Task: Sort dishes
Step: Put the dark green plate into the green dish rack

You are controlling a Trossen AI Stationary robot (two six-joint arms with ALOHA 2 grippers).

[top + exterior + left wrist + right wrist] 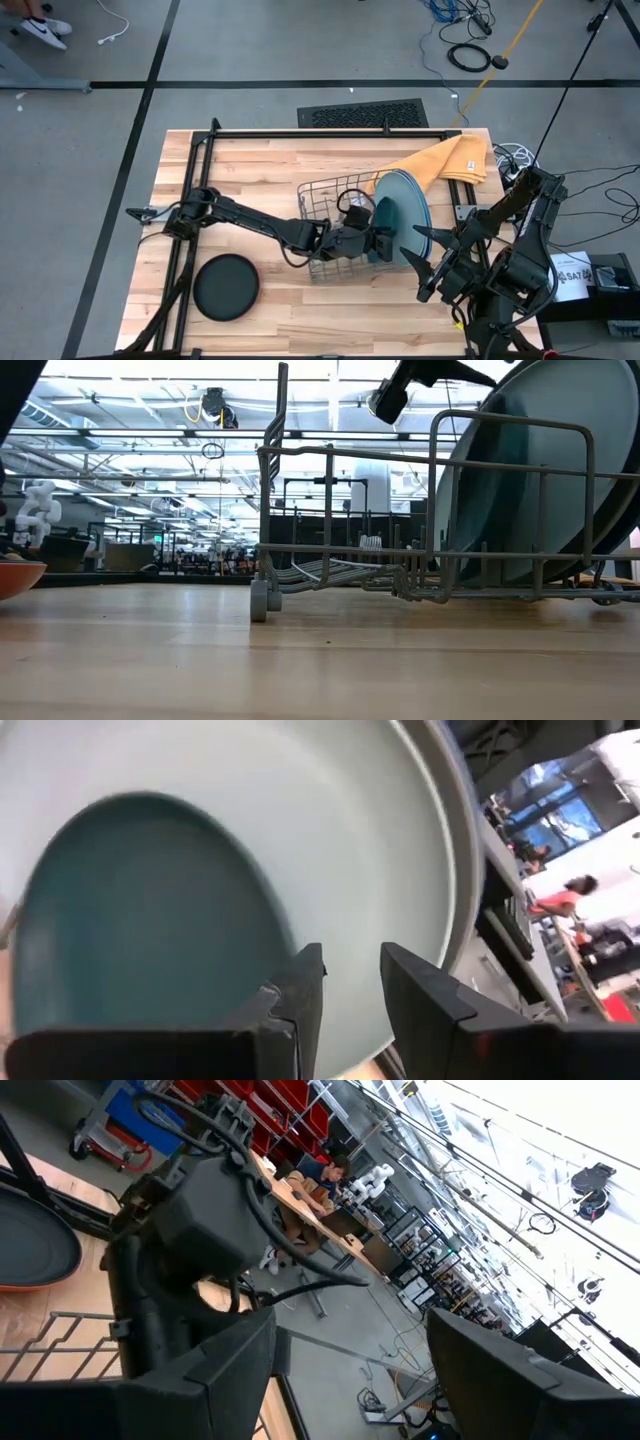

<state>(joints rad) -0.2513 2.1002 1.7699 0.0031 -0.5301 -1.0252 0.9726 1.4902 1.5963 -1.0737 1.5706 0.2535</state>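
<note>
A wire dish rack (325, 205) stands mid-table. At its right end several plates stand on edge: a dark teal one (140, 920) in front, a larger pale blue one (330, 840) behind it, and a grey rim (455, 850) beyond. My left gripper (350, 955) reaches over the rack, close in front of the teal plate (388, 225). It is open by a narrow gap with nothing between its fingers. A black plate (225, 287) lies flat near the table's near left corner, an orange-red rim (40, 1285) showing under it. My right gripper (360, 1380) waits open at the right.
A yellow-orange cloth (450, 160) lies at the far right, partly under the plates. The rack's left part (330, 510) holds no plates. Dark frame rails (300, 133) run along the far and left edges. My right arm (500, 250) stands close to the rack's right end.
</note>
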